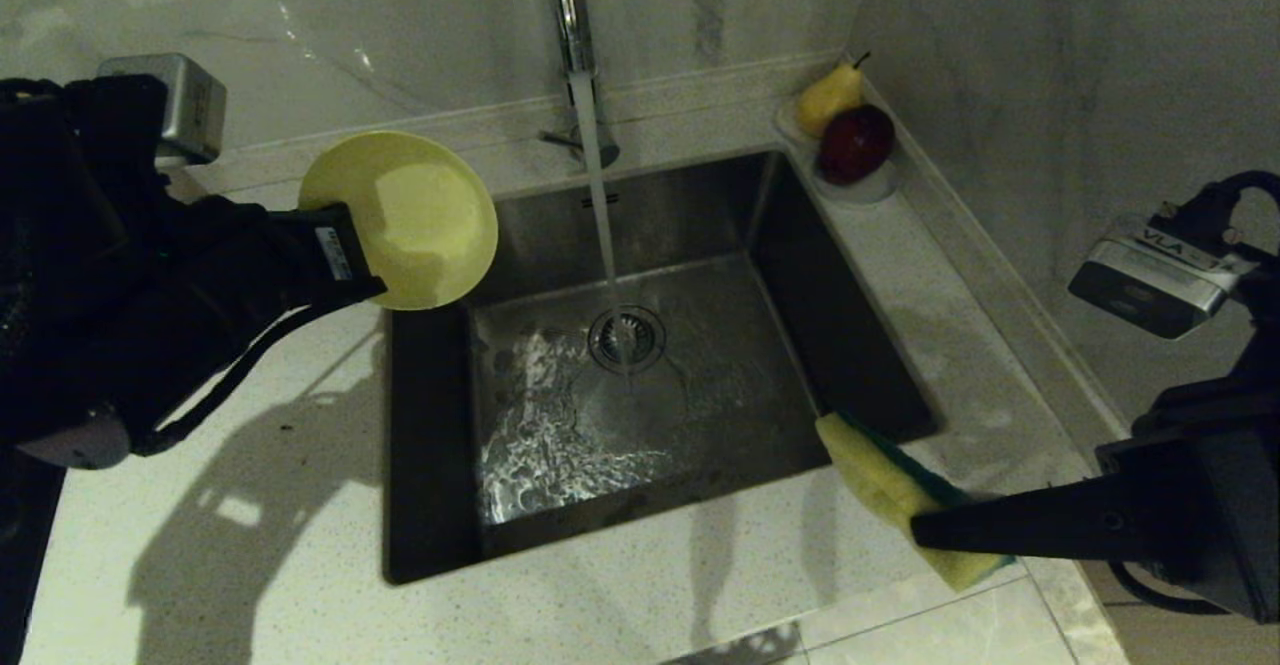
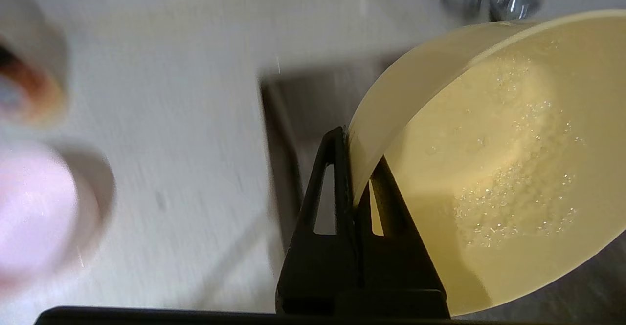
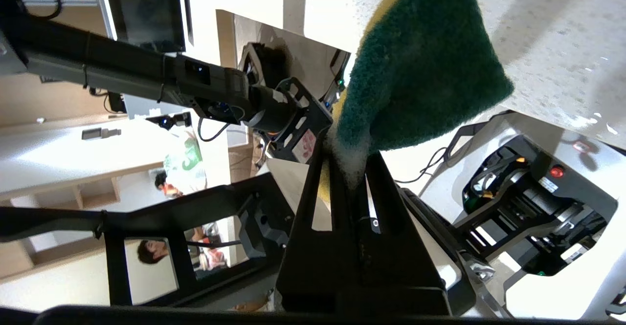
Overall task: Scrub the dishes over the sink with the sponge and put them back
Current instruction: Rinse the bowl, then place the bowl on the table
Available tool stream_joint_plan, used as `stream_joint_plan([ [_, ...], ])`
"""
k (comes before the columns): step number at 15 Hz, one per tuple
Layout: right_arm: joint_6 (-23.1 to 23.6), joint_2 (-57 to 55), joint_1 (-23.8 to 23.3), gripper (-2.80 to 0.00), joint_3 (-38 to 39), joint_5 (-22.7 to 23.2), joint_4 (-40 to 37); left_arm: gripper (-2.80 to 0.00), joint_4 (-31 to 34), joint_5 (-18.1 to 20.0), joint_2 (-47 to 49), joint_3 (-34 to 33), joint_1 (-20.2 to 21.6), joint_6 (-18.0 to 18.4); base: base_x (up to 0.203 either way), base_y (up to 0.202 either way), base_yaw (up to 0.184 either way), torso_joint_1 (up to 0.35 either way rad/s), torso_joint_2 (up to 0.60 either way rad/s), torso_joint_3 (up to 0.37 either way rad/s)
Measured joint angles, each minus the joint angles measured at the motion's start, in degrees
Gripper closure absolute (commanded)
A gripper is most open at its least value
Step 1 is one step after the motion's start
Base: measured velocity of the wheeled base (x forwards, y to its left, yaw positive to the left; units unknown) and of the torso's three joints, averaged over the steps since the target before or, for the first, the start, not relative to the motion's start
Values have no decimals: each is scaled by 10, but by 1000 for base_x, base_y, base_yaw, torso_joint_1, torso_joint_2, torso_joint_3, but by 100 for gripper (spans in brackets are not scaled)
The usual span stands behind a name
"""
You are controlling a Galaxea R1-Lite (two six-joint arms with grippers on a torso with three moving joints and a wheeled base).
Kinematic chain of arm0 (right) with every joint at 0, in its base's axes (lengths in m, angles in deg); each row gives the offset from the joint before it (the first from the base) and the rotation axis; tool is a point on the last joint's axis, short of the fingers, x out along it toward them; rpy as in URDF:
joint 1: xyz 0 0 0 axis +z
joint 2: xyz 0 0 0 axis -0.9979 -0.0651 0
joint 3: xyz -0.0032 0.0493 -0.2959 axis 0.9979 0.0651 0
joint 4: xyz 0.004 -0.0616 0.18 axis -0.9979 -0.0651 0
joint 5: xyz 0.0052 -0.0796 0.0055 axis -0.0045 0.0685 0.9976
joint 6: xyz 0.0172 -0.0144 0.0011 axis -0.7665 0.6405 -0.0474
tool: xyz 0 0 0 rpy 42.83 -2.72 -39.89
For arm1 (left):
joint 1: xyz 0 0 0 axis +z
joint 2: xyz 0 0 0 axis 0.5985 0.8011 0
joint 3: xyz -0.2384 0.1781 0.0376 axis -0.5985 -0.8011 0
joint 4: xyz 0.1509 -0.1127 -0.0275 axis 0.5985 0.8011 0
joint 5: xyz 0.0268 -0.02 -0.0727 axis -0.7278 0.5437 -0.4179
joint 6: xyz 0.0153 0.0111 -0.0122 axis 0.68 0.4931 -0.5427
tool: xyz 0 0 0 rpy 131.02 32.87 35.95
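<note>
Yellow bowl [image 1: 410,217] is pinched by its rim in the left tool [image 2: 361,168]. Sponge [image 1: 895,485] is clamped in the right tool [image 3: 349,168]. Wet plastic could be dropped.

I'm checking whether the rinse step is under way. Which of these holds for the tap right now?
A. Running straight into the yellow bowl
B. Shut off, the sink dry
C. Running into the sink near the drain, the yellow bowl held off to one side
C: the water stream lands by the drain of the sink, while the left gripper holds the yellow bowl apart from it.
</note>
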Motion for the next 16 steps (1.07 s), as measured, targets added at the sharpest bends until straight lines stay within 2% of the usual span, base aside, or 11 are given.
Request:
stream_joint_plan([
  [1,0,5,-3,0,3,0,-3,0,84,3,-8,34,0,-39,0,0,0,0,0,0],
  [3,0,11,-7,0,5,-1,-11,0,252,38,-16,106,16,-130,0,0,0,0,0,0],
  [5,3,10,-20,0,7,-2,-11,0,412,107,-14,167,67,-234,0,0,0,0,0,0],
  [7,6,6,-36,0,8,-2,-11,0,511,141,0,191,128,-311,0,0,0,0,0,0],
  [10,23,-2,-49,0,10,-4,-19,0,549,135,20,204,213,-365,0,0,0,0,0,0],
  [13,25,-12,-63,0,10,-5,-20,0,601,125,26,216,248,-410,0,0,0,0,0,0],
  [16,26,-24,-67,0,10,-4,-19,0,610,130,32,206,287,-445,0,0,0,0,0,0],
])
